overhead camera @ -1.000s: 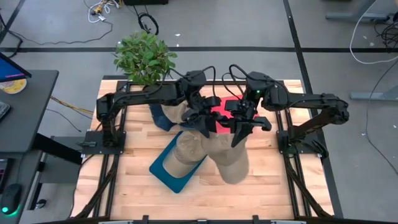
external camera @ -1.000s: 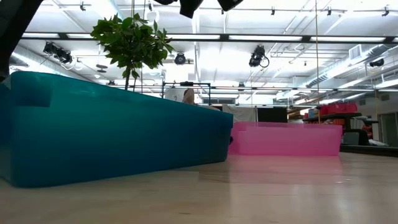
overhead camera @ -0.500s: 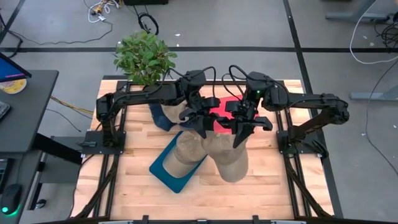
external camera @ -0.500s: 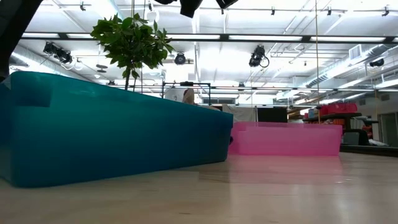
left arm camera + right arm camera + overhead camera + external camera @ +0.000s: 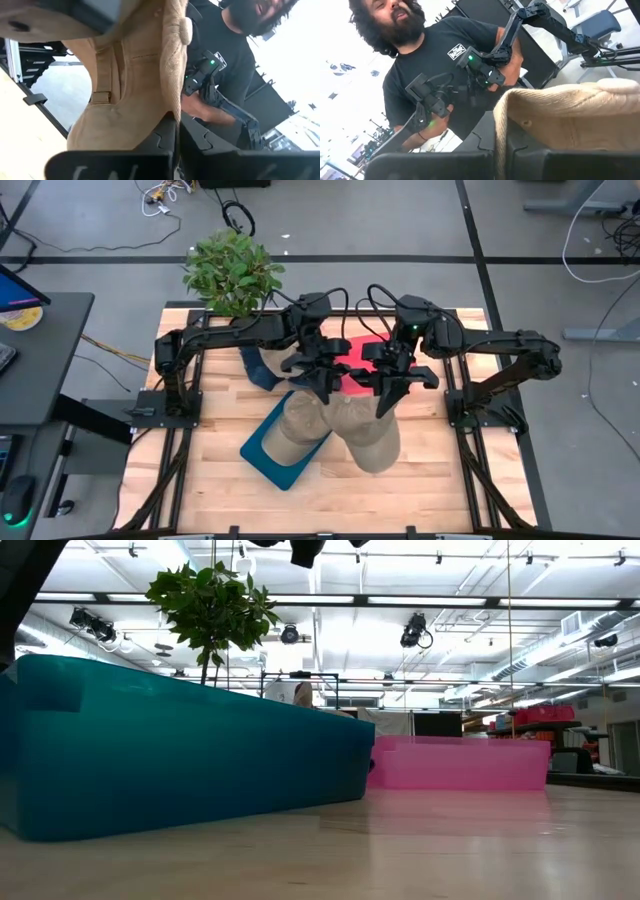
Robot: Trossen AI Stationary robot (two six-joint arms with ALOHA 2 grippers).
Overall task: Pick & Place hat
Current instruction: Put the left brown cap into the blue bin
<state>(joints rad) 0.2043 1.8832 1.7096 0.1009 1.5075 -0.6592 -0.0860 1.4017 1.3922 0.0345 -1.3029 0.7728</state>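
A tan cloth hat point(image 5: 345, 430) hangs in the air between my two grippers over the middle of the table, its crown sagging to the right of the teal bin point(image 5: 270, 455). My left gripper point(image 5: 322, 388) is shut on one side of its edge. My right gripper point(image 5: 385, 402) is shut on the other side. The left wrist view shows the hat point(image 5: 135, 85) with its back strap and top button, and the right wrist view shows it point(image 5: 570, 112) beside that arm's fingers. The low view does not show the hat. My left gripper pinches the hat's edge point(image 5: 172, 107) between its two shut fingers, coming in level from the table's left. The hat is lifted clear and hangs below the fingers. My right gripper pinches the opposite edge of the hat point(image 5: 500, 117) between its two shut fingers, coming in level from the table's right. The cloth folds over the fingers and hangs slack, clear of the table.
A pink bin point(image 5: 352, 360) sits behind the grippers, and the teal bin point(image 5: 180, 750) stands near the front left. A potted plant point(image 5: 232, 272) stands at the far left, with a dark blue cloth item point(image 5: 258, 368) near it. A person in a black shirt point(image 5: 445, 60) stands beyond the table.
My left gripper has shut on the hat's edge, turning slightly at the wrist, without changing place. My right gripper has kept its hold, and the hat still hangs between the two.
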